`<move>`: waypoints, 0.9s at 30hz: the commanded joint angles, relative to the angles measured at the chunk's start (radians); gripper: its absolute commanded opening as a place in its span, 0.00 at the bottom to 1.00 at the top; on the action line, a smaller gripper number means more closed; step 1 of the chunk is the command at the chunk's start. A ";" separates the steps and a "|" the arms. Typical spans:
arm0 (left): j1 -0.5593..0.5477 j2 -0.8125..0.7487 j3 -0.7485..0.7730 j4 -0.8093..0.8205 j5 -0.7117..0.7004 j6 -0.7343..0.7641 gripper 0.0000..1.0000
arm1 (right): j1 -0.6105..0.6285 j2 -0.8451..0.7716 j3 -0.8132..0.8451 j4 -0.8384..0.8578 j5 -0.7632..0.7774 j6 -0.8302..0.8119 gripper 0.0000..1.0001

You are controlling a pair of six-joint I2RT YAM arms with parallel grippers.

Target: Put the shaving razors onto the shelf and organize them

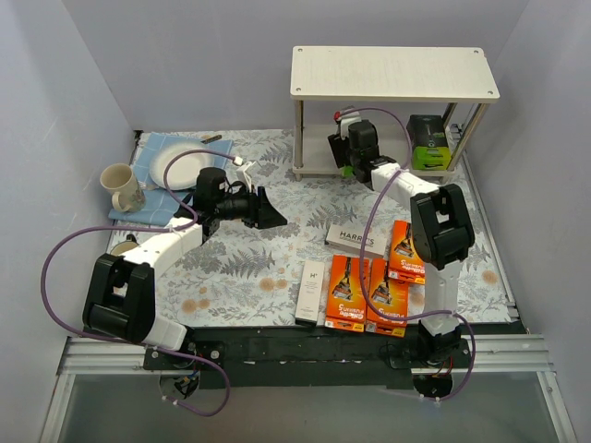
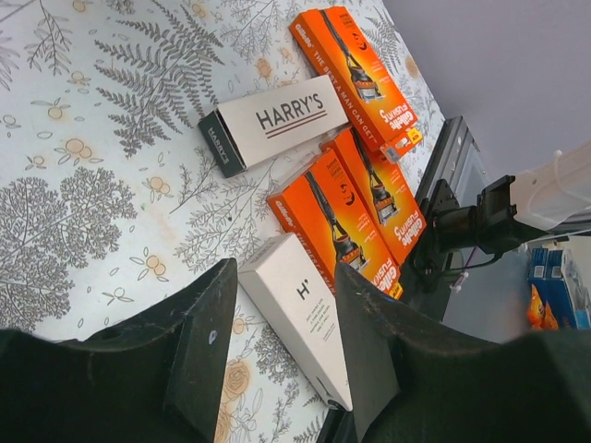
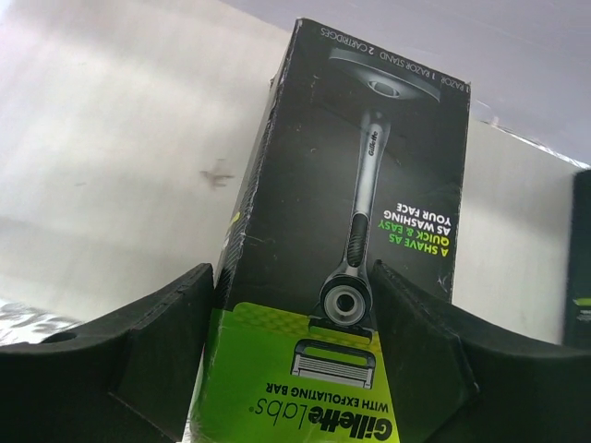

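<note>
My right tool [image 3: 294, 277] clamps the black razor box [image 3: 369, 138], its long axis pointing ahead into the lower tier of the shelf [image 1: 392, 72]. My left tool [image 2: 286, 270] hangs spread, empty.

The white box [image 2: 282, 118] reads "HARRY'S" and the black box [image 3: 369, 185] "GilletteLabs WITH EXFOLIATING BAR"

Plain pale lilac-grey walls [image 1: 185, 65] close in the back and both sides of a bench [image 1: 508, 351] edged with aluminium rails. A white cloth [image 1: 249, 268] printed with grey ferns and small orange flowers covers its top. Soft, even light throws faint shadows.
</note>
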 commanded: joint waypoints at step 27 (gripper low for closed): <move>0.026 -0.045 -0.085 0.100 -0.003 -0.087 0.47 | -0.214 0.051 -0.018 0.006 -0.021 -0.128 0.78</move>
